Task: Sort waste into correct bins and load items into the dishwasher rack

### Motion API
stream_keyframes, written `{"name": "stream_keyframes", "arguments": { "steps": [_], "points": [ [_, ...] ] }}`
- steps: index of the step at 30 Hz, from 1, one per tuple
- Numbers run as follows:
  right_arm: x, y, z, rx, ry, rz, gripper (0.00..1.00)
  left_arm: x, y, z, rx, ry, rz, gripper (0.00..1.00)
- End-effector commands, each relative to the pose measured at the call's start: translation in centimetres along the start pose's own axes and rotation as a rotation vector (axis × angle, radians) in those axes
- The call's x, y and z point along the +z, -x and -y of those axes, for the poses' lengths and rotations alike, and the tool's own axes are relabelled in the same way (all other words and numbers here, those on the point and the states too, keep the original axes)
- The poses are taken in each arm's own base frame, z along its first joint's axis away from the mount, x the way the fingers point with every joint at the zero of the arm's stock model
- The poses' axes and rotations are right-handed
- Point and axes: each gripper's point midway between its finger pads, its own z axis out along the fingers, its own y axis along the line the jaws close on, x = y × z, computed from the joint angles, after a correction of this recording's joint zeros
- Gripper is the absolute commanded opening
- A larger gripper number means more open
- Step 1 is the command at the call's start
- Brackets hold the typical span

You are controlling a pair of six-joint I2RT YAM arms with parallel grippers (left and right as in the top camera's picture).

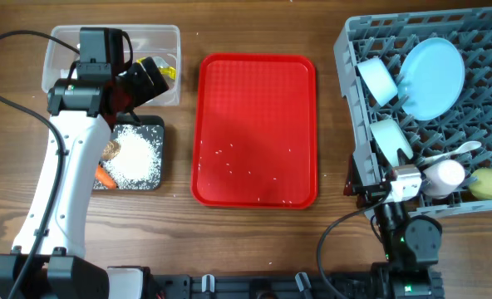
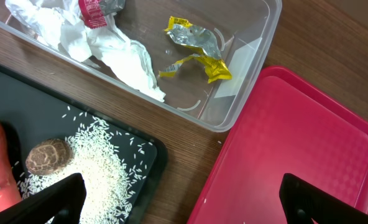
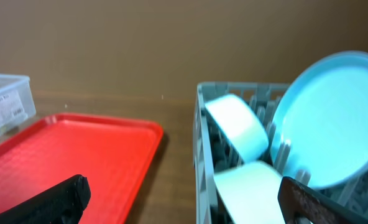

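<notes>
My left gripper (image 1: 150, 79) (image 2: 181, 199) is open and empty, above the near edge of the clear tub. The clear tub (image 1: 167, 37) (image 2: 246, 93) holds a white napkin (image 2: 122, 56), a red wrapper (image 2: 91, 12) and a yellow wrapper (image 2: 196, 59). The black tray holds rice (image 1: 138, 158) (image 2: 97, 162), a brown lump (image 1: 110, 149) (image 2: 47, 155) and a carrot (image 1: 105, 177) (image 2: 0, 168). The grey rack (image 1: 354, 50) (image 3: 202, 155) holds the blue plate (image 1: 433, 79) (image 3: 333, 118), two bowls (image 1: 379, 80) (image 1: 391, 139), a white spoon (image 1: 454, 154), a pink cup (image 1: 441, 176) and a yellow cup (image 1: 491, 184). My right gripper (image 1: 377, 193) (image 3: 184, 199) is open and empty, at the rack's near left corner.
The flat red serving tray (image 1: 256, 129) (image 2: 296, 143) (image 3: 78, 155) lies in the middle with a few loose rice grains (image 1: 229, 149) on it. Bare wooden table shows between the tray and the rack.
</notes>
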Motion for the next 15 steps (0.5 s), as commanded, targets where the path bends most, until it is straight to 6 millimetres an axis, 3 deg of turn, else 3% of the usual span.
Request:
{"name": "stream_keyframes", "arguments": {
  "steps": [1, 15],
  "points": [
    [-0.18, 0.70, 0.02, -0.026, -0.004, 0.032, 1.00, -0.27, 0.36, 0.01, -0.010, 0.000, 0.014, 1.00],
    [-0.16, 0.64, 0.02, -0.026, -0.003, 0.029, 1.00, -0.27, 0.36, 0.01, -0.010, 0.000, 0.014, 1.00]
  ]
}}
